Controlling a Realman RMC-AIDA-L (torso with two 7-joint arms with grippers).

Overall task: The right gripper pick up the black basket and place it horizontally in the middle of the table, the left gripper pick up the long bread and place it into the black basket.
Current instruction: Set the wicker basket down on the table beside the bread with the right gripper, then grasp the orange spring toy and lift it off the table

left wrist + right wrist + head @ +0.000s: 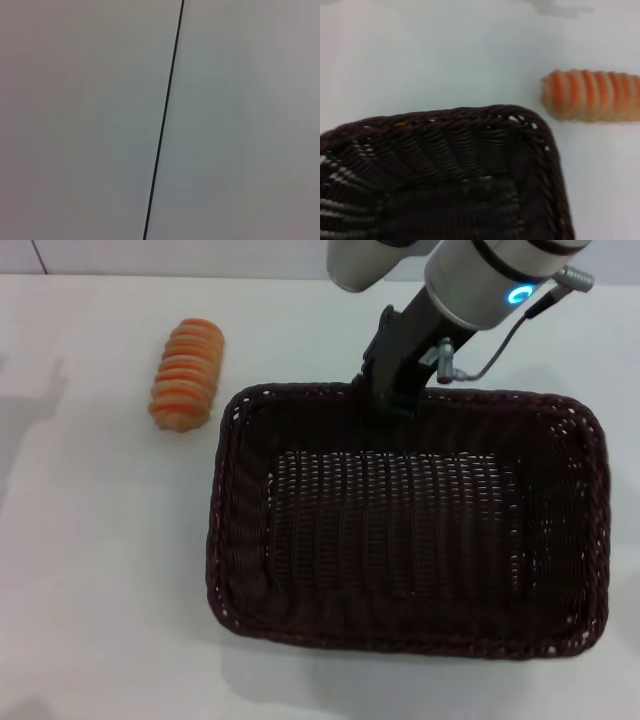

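Bread comes first at the left: one long bread lies on the table, its long axis running toward and away from the robot, near the far left corner of the one black basket but apart from it. The basket's long axis runs left to right at mid-table. At its far rim the right gripper reaches steeply down from above; whether it grips the rim I cannot tell
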